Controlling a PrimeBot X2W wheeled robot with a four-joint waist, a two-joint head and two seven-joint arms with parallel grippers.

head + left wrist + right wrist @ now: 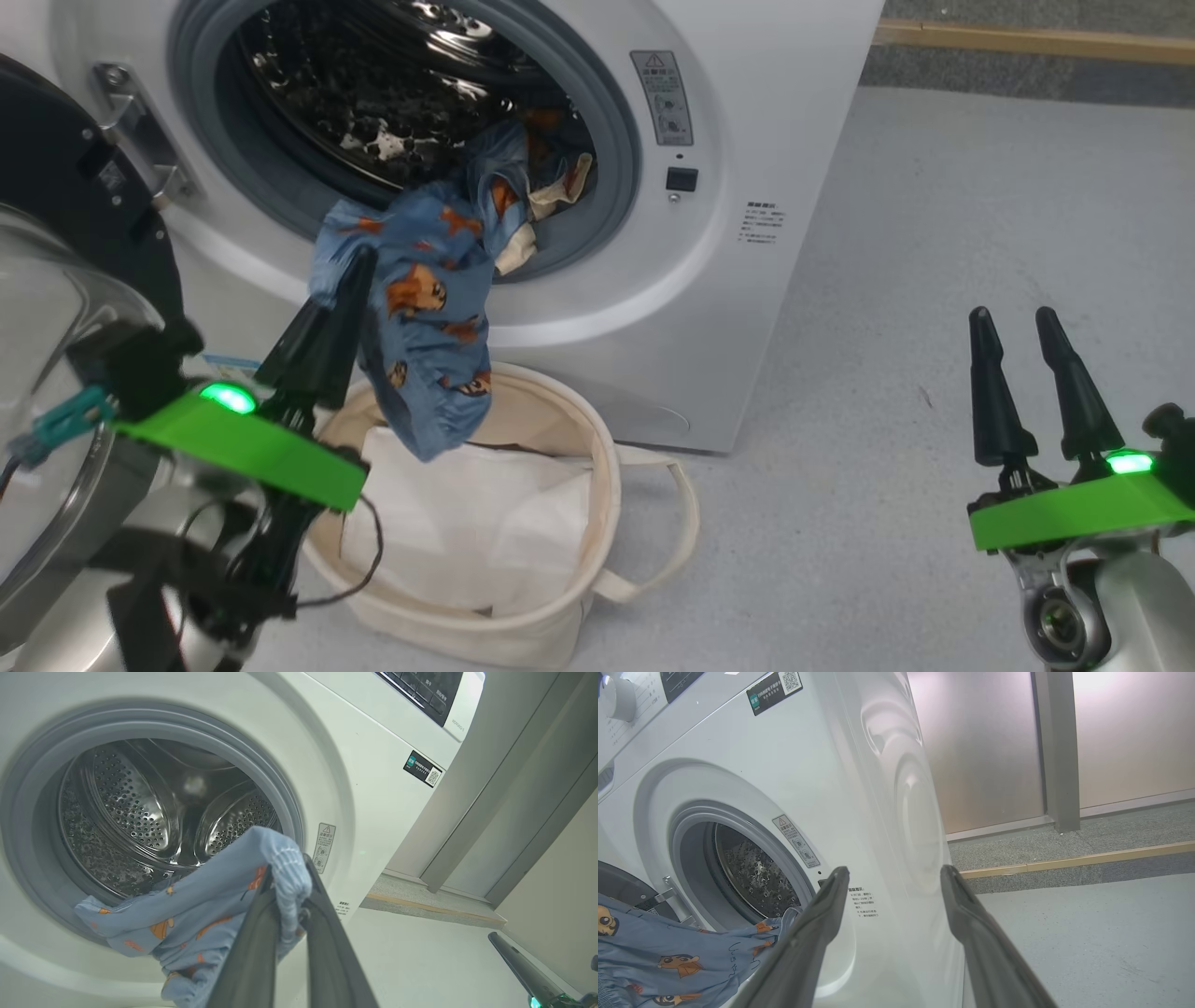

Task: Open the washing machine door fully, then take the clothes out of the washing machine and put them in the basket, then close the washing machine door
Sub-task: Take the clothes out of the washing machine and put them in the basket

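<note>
The white washing machine (747,121) stands with its round black-ringed door (56,243) swung open at the left. The clothes (425,299), light blue with brown bear faces, trail from the drum over the grey gasket and hang above the cream basket (569,616). My left gripper (350,266) is shut on an edge of the clothes (285,877), just in front of the drum mouth. My right gripper (1018,322) stands open over the floor to the machine's right, nothing between its fingers (957,891). Part of the garment (677,961) still lies inside the opening.
A white folded sheet (467,532) lies in the basket, which sits on the grey floor (934,233) right below the door opening. A wooden strip (1027,39) and a raised grey ledge run along the wall behind the machine.
</note>
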